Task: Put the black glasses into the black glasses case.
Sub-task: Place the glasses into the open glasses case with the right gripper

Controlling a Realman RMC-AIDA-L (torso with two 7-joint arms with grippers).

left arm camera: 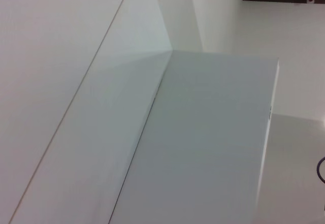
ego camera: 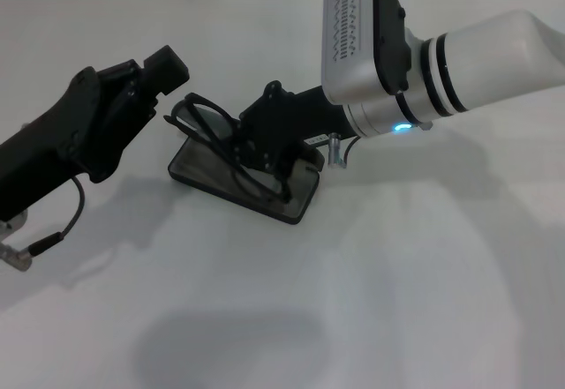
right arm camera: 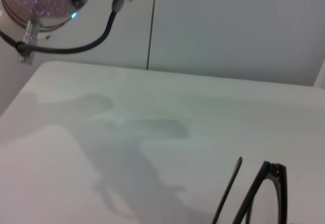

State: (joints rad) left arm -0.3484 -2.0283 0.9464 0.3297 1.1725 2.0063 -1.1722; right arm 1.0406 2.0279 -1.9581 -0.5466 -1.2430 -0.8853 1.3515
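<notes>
Head view: black glasses (ego camera: 205,123) held over the open black glasses case (ego camera: 296,197) on the white table (ego camera: 424,257), right gripper (ego camera: 265,138) clamped on their frame above the case, left gripper (ego camera: 163,76) just beside, finger state unclear.

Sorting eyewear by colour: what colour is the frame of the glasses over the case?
Black. The black glasses show best in the head view.

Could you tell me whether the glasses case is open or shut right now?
Open: the case lies flat on the table, grey lining up, with the glasses above it at the right gripper.
</notes>
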